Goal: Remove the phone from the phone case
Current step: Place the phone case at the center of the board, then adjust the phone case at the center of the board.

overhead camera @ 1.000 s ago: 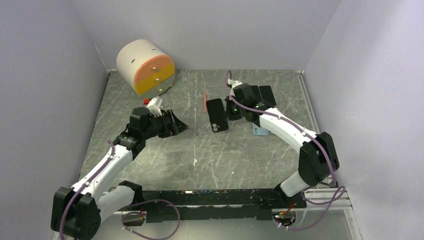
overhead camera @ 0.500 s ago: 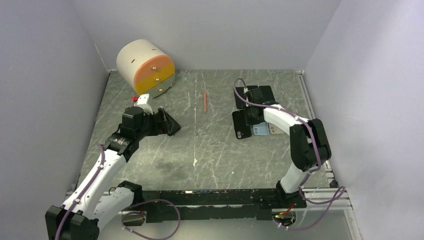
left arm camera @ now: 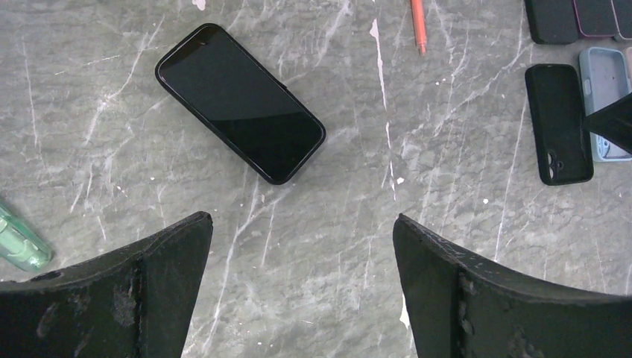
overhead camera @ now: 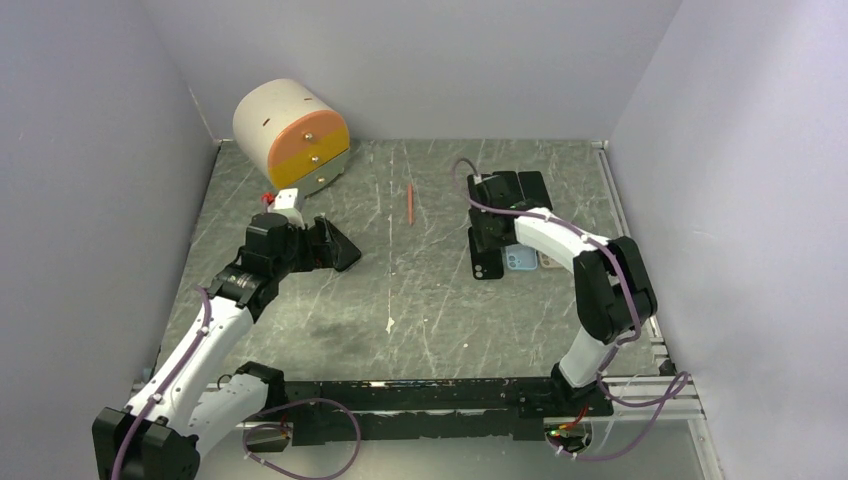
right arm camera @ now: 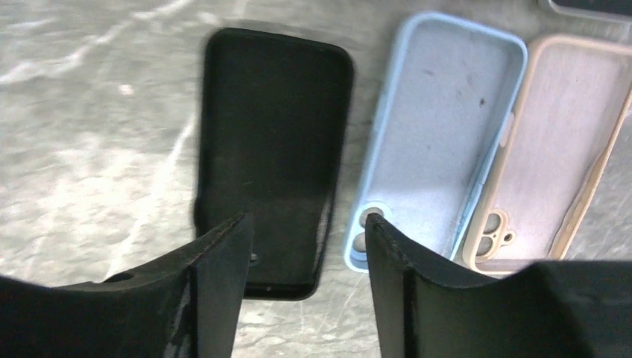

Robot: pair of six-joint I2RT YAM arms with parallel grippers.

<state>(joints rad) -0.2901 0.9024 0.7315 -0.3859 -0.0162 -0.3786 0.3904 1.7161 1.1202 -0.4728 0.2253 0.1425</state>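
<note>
Phone (left arm camera: 240, 103): it's lying flat and screen-up on the table (left arm camera: 313, 246), out of any case. In your left wrist view it's sitting left of the pen (left arm camera: 419, 26) and well apart from it.
Black case (overhead camera: 486, 252): it's lying empty and flat on the pen's right.
Left gripper (left arm camera: 299, 224): you're hovering it above the table near the phone, on the pen's left, jaws spread wide and gripping nothing.
Right gripper (right arm camera: 305, 224): you're hanging it right over the black case, jaws standing apart, the case lying free beneath them.
Neighbours: a light blue case (right arm camera: 440, 134) is lying just beside the black case on the side away from the pen, and a beige case (right arm camera: 555, 149) is sitting just beyond that.
</note>
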